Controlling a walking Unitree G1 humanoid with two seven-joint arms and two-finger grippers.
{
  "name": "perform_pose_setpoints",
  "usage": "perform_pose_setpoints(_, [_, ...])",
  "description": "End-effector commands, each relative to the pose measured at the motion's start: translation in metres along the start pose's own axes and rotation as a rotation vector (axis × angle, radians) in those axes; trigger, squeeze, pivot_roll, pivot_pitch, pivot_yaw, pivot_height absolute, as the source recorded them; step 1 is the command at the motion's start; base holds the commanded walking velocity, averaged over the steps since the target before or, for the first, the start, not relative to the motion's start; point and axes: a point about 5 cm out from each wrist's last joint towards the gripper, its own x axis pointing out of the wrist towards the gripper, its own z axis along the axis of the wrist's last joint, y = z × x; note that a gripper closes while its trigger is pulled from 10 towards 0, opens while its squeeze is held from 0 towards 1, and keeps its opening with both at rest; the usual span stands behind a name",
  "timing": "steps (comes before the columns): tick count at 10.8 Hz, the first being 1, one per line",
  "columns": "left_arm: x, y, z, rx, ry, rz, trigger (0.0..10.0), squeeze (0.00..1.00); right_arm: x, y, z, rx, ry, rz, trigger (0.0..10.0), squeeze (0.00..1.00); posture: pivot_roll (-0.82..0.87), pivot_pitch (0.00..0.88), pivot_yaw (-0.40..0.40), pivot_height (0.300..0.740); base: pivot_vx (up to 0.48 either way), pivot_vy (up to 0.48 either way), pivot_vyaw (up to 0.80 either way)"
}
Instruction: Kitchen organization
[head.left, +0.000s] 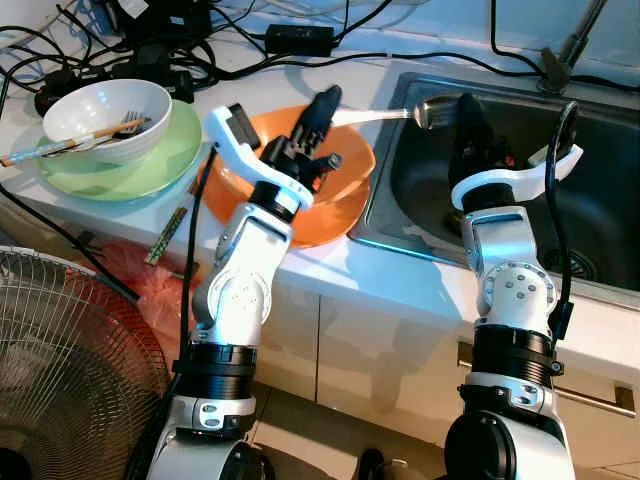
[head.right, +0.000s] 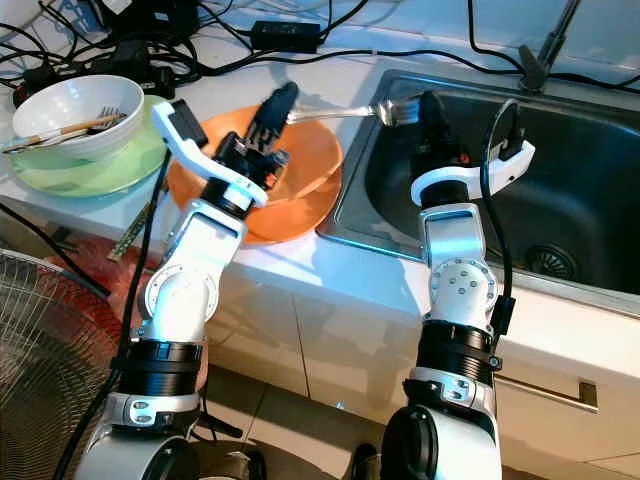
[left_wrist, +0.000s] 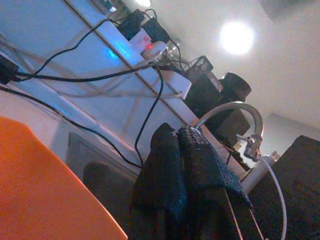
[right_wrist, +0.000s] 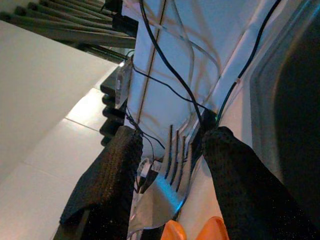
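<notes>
Now, left claw (head.left: 322, 103): fingers pressed together on the fork (head.left: 385, 115) handle, above the orange bowl (head.left: 340, 200).
Right claw (right_wrist: 172, 170): parted around the tines, over the sink (head.left: 590, 200) edge.
Risk: mistimed handover drops the fork.
Counter (head.left: 330, 65): trailing cables could snag.

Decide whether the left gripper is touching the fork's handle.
Touching. In the left eye view, the left gripper has its fingers closed on the handle of the fork, held above the orange bowl.
</notes>
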Motion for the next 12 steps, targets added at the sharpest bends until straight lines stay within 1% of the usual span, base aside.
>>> perform_pose_setpoints(1, [-0.0009,-0.009,-0.0111,-0.042,0.005,-0.018,10.0,0.0,0.0018,0.0101,0.0008,-0.008,0.003,0.049,10.0,0.0,0.09,0.173,0.042,0.74,0.0,0.0,0.0])
perform_pose_setpoints(7, [-0.0032,-0.01,-0.0113,-0.045,0.006,-0.015,10.0,0.0,0.0012,0.0045,0.0002,-0.011,0.005,0.022,10.0,0.0,0.09,0.179,0.04,0.74,0.0,0.0,0.0])
perform_pose_setpoints(8, [-0.0048,-0.0091,-0.0125,-0.046,0.01,-0.011,10.0,0.0,0.0006,0.0027,-0.0003,-0.012,0.005,0.014,4.3,0.0,0.09,0.172,0.038,0.74,0.0,0.0,0.0])
perform_pose_setpoints(9, [-0.0052,-0.009,-0.0131,-0.046,0.013,-0.01,10.0,0.0,0.0005,0.0021,-0.0002,-0.013,0.004,0.009,0.0,0.0,0.09,0.172,0.039,0.74,0.0,0.0,0.0])
perform_pose_setpoints(12, [-0.0062,-0.0092,-0.0146,-0.051,0.022,-0.011,10.0,0.0,0.0005,0.002,-0.001,-0.011,0.004,0.011,0.0,0.0,0.09,0.162,0.042,0.74,0.0,0.0,0.0])
